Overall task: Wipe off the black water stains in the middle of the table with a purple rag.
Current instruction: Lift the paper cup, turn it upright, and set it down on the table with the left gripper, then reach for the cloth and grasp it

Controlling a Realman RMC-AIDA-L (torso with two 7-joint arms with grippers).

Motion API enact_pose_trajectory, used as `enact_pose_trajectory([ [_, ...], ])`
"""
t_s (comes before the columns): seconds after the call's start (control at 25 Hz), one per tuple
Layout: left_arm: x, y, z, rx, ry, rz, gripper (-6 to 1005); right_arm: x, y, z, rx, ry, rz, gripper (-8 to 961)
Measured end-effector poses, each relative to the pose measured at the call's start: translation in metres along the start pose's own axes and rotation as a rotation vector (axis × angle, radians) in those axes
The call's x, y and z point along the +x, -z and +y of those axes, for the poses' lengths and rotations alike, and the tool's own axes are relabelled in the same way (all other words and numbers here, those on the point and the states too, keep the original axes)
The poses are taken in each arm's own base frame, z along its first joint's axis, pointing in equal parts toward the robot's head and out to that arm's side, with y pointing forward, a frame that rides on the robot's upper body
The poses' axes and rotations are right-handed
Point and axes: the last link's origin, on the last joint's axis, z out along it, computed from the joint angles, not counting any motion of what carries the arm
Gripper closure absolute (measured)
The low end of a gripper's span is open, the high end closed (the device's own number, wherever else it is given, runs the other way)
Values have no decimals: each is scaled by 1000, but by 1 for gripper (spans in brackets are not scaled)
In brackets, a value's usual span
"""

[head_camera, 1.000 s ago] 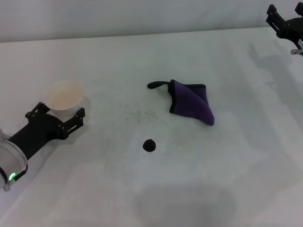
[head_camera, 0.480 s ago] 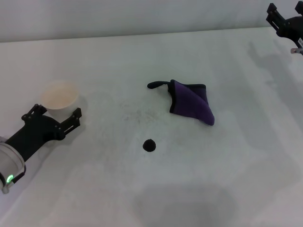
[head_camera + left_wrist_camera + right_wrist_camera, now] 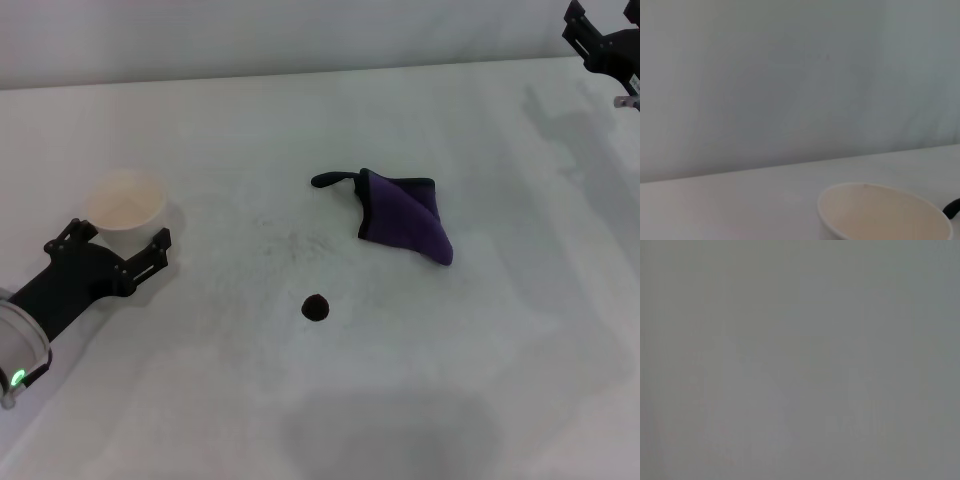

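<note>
The purple rag (image 3: 408,223) lies folded near the middle of the white table (image 3: 480,380), its black loop tail (image 3: 333,180) pointing left. The black water stain (image 3: 316,307) is a small round blot in front of the rag and apart from it. My left gripper (image 3: 118,238) sits low at the left, open, just short of a paper cup and holding nothing. At the far right corner my right gripper (image 3: 598,42) hangs high, partly cut off by the frame edge. The right wrist view shows only plain grey.
A white paper cup (image 3: 125,205) stands upright just beyond my left gripper's fingertips; the left wrist view shows the cup's rim (image 3: 885,209) close up, with the rag's loop tail (image 3: 953,207) at the picture's edge. Faint grey speckles (image 3: 295,240) mark the table between cup and rag.
My left gripper has drawn back a little toward the left front edge. The cup has shifted slightly left and now stands upright. Rag, stain and right arm are unchanged.
</note>
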Motion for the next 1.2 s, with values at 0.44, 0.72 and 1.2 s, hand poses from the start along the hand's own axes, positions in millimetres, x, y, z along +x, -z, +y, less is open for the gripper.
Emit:
enact_pose_trajectory([
  [0.44, -10, 11, 4, -11, 10, -12, 119, -1, -2, 2, -5, 4, -3, 124],
  [0.72, -16, 21, 4, 2, 30, -8, 118, -3, -4, 4, -16, 12, -5, 123],
  [1.2, -20, 54, -3, 89, 136, 111, 117, -1, -1, 1, -2, 5, -9, 123],
])
